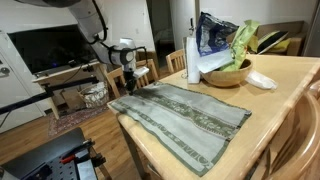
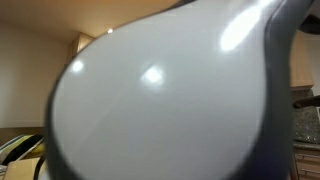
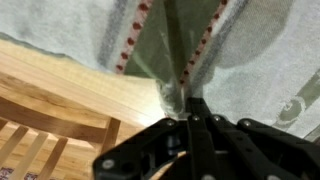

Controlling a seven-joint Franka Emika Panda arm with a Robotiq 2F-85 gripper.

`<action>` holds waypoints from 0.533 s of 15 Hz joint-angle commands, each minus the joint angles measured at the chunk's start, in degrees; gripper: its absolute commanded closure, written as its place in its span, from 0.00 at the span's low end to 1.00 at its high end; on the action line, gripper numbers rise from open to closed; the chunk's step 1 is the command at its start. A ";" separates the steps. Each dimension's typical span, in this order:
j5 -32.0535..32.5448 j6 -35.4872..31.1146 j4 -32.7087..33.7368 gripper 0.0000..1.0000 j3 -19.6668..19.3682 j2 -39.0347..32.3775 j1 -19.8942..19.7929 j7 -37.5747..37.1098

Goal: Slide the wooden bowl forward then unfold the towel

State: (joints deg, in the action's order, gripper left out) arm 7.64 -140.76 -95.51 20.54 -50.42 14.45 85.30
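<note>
At the upper left of an exterior view, the robot arm [image 1: 95,25] is reaching down to the left corner of the towel [image 1: 185,118]. In the wrist view the jaws are squeezing tight on a small bunch of the towel's edge, right where the table [image 3: 60,70] is ending. The towel is lying long and mostly flat across the middle of the frame. I cannot tell if one more fold is hiding in it.

Here is what could go wrong. The pinch is holding only a little cloth, so a fast pull could make it slip out. A pull toward the left could drag the whole towel off the table and onto the chair [image 3: 30,140] showing at the lower left of the wrist view. A big lift could swing the cloth into the tall white paper towel roll [image 1: 192,60].

Right of the paper towel roll, the wooden bowl [image 1: 225,72] is sitting at the upper right, just past the towel's far edge. A blue bag [image 1: 215,35] and a shiny green bag [image 1: 243,40] are poking out of it. A crumpled white plastic bag is lying beside it. A big pale round shape [image 2: 150,100] is filling an exterior view and hiding most things there.
</note>
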 commanded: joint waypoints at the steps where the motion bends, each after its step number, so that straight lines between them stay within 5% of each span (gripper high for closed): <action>1: 1.08 0.08 0.96 0.96 0.06 0.39 0.13 0.74; 8: 0.52 -4.92 0.73 0.96 -2.25 3.57 -1.95 -2.70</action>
State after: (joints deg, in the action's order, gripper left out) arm 7.88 -142.83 -93.47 19.65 -49.45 13.16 84.98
